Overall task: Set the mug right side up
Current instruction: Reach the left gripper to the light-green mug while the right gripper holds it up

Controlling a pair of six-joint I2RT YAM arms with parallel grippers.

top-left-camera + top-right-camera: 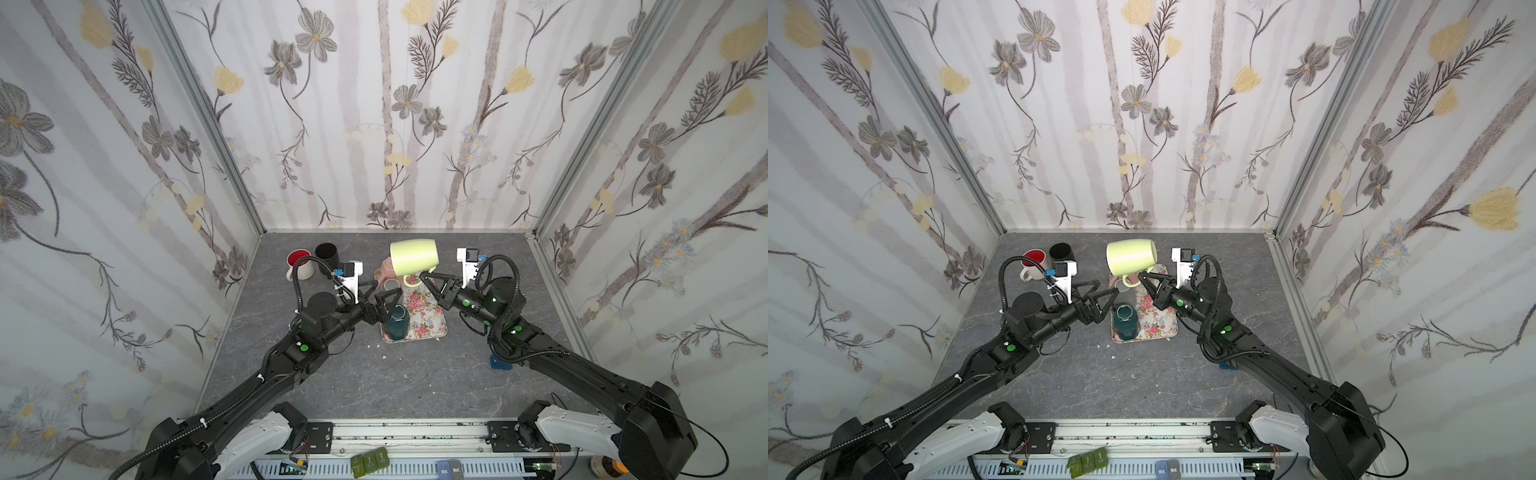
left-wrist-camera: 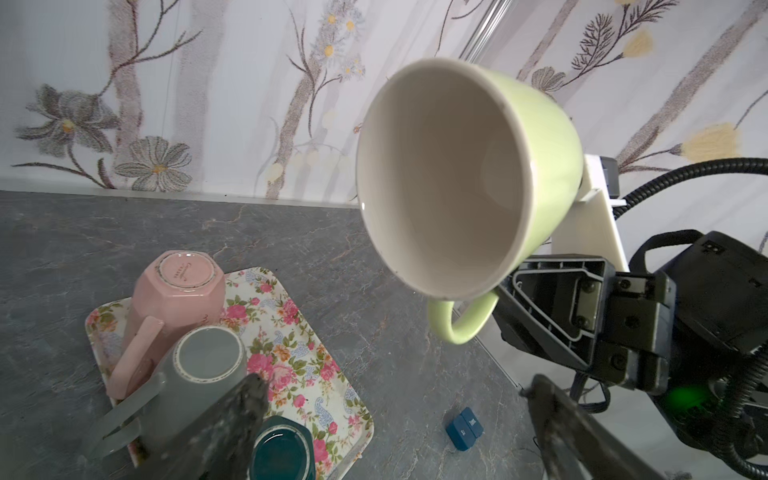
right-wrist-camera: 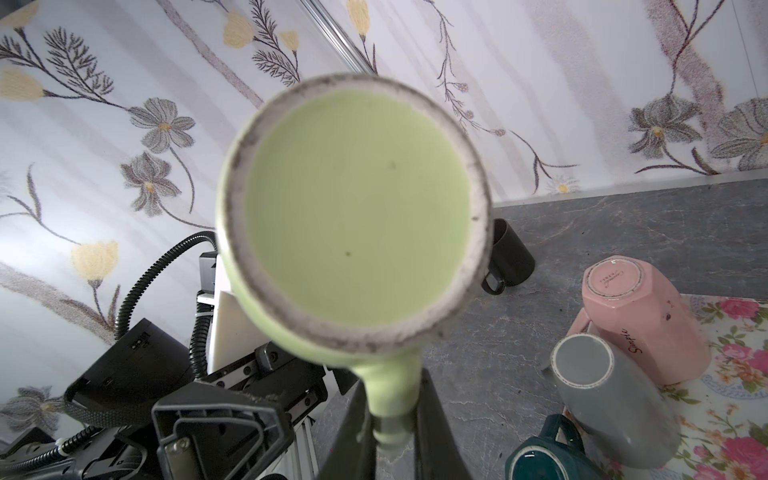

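One crowded tray (image 1: 426, 311), lime mug (image 1: 413, 257) seemingly above

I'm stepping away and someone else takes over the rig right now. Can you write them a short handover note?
Grippers: right gripper is shut on the handle of the green mug. The left gripper is open and empty, hovering by the floral tray.
Mug: held in mid-air near the tray's far end, roughly on its side, mouth toward the left arm.
Done: mug picked up and partway turned.
Left: finish turning it mouth-up, set it down, release.
Note: the pink mug and grey mug sit base-up on the tray.
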